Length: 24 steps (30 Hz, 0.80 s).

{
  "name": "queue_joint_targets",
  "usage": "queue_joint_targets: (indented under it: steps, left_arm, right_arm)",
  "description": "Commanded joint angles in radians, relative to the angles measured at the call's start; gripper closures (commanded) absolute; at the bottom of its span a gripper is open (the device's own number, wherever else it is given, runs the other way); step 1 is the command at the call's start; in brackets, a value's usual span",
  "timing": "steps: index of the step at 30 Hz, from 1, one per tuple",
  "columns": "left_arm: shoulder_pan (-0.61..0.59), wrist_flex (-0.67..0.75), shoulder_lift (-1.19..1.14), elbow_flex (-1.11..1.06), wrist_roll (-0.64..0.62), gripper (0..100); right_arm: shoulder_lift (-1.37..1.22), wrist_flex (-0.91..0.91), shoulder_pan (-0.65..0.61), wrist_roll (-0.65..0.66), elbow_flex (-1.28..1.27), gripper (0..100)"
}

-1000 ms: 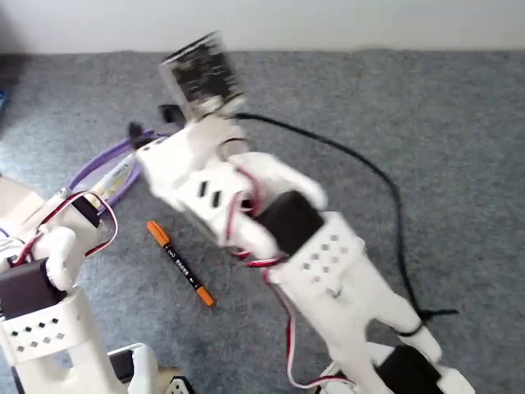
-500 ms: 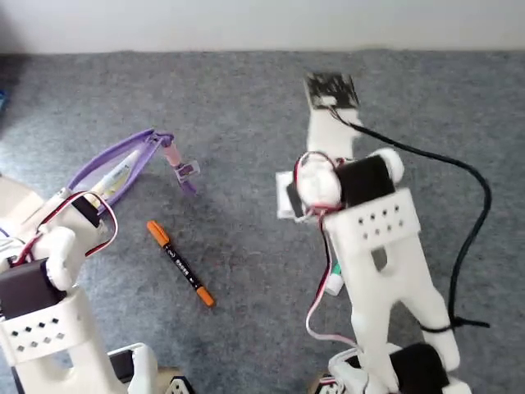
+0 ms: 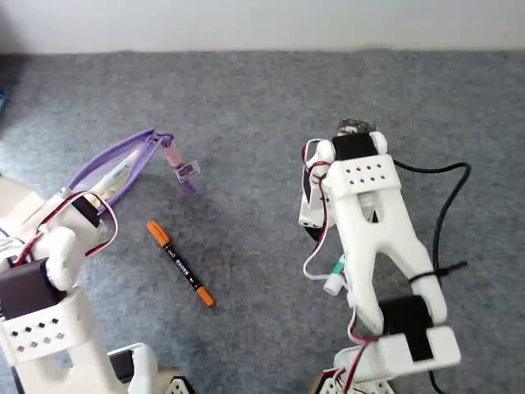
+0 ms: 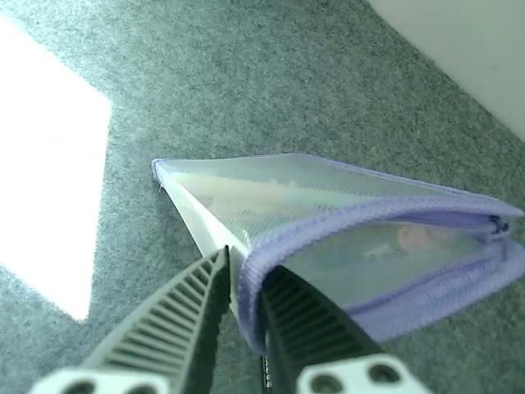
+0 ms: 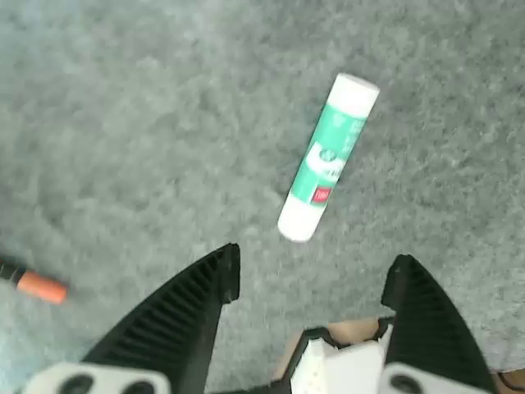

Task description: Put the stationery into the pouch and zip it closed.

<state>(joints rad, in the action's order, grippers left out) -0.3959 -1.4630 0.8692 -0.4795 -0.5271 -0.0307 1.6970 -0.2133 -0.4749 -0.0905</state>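
Note:
A purple mesh pouch [image 3: 113,167] [image 4: 361,238] lies open at the left of the grey carpet, with pale items showing inside. My left gripper [image 4: 242,289] is shut on its purple zipper edge. A pink and clear item [image 3: 177,161] lies at the pouch's mouth. An orange-capped black marker [image 3: 180,263] [image 5: 31,283] lies on the carpet between the arms. A green and white glue stick [image 5: 328,158] [image 3: 334,277] lies under my right arm, and my right gripper [image 5: 316,263] hangs open just above it, apart from it.
A pale cardboard sheet [image 3: 15,202] [image 4: 41,164] lies by the left arm's wrist. A black cable [image 3: 444,212] loops over the carpet to the right of the right arm. A white wall [image 3: 262,25] bounds the far side.
The right arm has swung from over the pouch across to the right and folded back above the glue stick. The pouch's mouth is uncovered. The left arm has kept still.

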Motion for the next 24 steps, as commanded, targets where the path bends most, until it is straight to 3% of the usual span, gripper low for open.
queue_joint_targets:
  steps: [1, 12, 20, 24]
  left_arm:
    - [0.003, 0.021, -0.017, -0.005, -0.012, 99]
    - [0.003, 0.021, -0.017, -0.005, -0.012, 99]
    - [0.003, 0.018, -0.014, -0.005, -0.012, 99]
    - [0.003, 0.018, -0.012, -0.005, -0.012, 99]
  right_arm:
    - [-0.059, -0.068, 0.059, -0.006, 0.003, 70.9]
    - [-0.288, -0.194, 0.114, -0.006, 0.003, 71.9]
    - [-0.314, -0.226, 0.116, -0.005, 0.003, 99.5]
    - [-0.314, -0.208, 0.120, -0.005, 0.005, 98.1]
